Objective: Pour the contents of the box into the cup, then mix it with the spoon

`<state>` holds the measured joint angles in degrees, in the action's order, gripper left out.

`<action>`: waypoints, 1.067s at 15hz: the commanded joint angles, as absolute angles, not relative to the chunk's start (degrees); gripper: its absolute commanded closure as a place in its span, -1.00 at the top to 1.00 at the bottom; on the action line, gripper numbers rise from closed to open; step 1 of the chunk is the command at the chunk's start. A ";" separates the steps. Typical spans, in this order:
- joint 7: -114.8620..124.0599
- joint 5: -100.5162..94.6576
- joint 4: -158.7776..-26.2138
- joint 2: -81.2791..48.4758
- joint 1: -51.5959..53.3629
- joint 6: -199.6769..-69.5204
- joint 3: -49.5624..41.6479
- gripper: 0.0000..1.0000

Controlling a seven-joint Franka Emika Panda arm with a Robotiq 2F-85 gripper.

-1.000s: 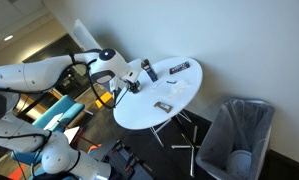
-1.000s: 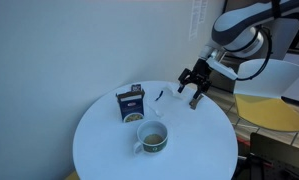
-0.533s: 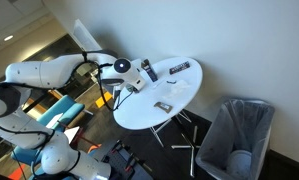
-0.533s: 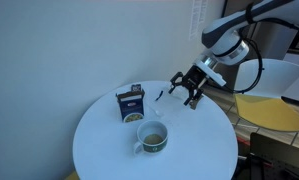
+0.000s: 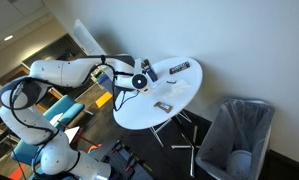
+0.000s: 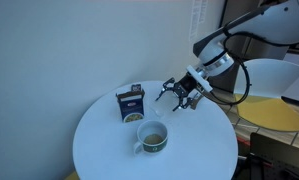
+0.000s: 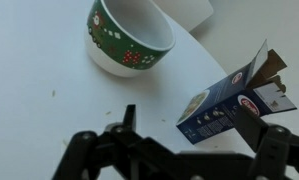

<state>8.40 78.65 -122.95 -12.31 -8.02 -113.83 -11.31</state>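
The box (image 6: 131,103) is small, dark blue and upright on the round white table (image 6: 99,140), with its top flaps open. In the wrist view the box (image 7: 224,100) stands just ahead of the jaws, near one finger. The cup (image 6: 152,138) sits in front of the box. In the wrist view the cup (image 7: 129,38) is green with a red and white pattern. My gripper (image 6: 179,92) is open and empty, low over the table beside the box. It also shows in the wrist view (image 7: 189,135) and an exterior view (image 5: 139,82). A thin pale thing (image 6: 159,97), perhaps the spoon, lies between box and gripper.
A long flat dark packet with white marks (image 5: 179,67) lies at the far side of the table. A small dark flat thing (image 5: 161,106) lies near the table's edge. A grey bin (image 5: 237,135) stands on the floor beside the table. A yellow seat (image 6: 274,108) is behind the arm.
The arm has reached further over the table. The open gripper has moved closer to the box and a little lower. Box and cup have not moved.
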 commanded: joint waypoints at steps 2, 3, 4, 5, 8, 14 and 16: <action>12.87 88.67 -121.91 -15.41 -9.84 -109.03 -10.20 1.00; 10.26 85.41 -122.55 -14.61 -8.94 -111.31 -10.71 1.00; 10.26 85.74 -122.56 -15.04 -9.00 -111.09 -10.73 1.00; 10.23 85.64 -122.56 -15.22 -9.00 -111.10 -10.74 1.00; 13.83 86.77 -121.77 -15.78 -9.10 -110.68 -10.58 1.00; 30.04 94.37 -120.91 -17.66 -8.67 -113.67 -10.17 1.00; 32.97 98.80 -121.31 -17.80 -8.26 -116.51 -9.72 1.00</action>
<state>27.67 93.60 -121.94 -17.29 -8.55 -112.75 -10.86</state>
